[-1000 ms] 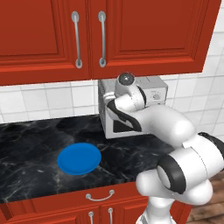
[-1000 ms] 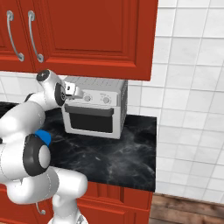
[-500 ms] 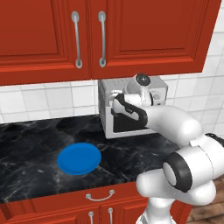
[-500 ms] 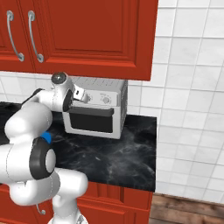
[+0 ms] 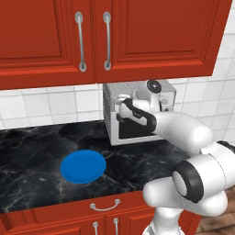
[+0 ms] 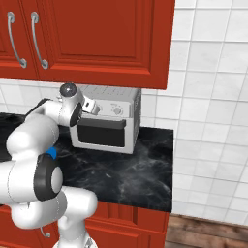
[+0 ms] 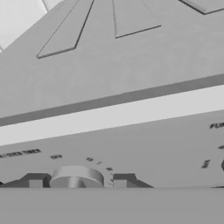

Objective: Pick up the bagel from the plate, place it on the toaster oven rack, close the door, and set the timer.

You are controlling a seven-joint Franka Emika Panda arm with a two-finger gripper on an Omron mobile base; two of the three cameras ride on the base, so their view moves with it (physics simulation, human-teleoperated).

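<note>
Two dark fingertips stand apart at the bottom of the hand view, one at nine o'clock and one at three o'clock of a small round grey timer knob that sits between them. Neither looks pressed against it yet; the gap seems set wide enough to straddle the dial before pinching, which fits the last step of the task.

Nearest the counter edge, the plate lies flat and bare on the black marble counter, at about eight o'clock of the oven. It carries no bagel (I take it the bagel is behind the shut door, though the dark glass hides it, so I cannot confirm that).

Farther back, the toaster oven stands against the tiled wall under the red cabinets. Its door sits upright and flush, so the closing step appears done. The gripper reaches to the control strip along the oven's top front, above the door, with the white arm bent round from the side, presumably so the hand meets the panel squarely and can turn the dial about its own axis.
</note>
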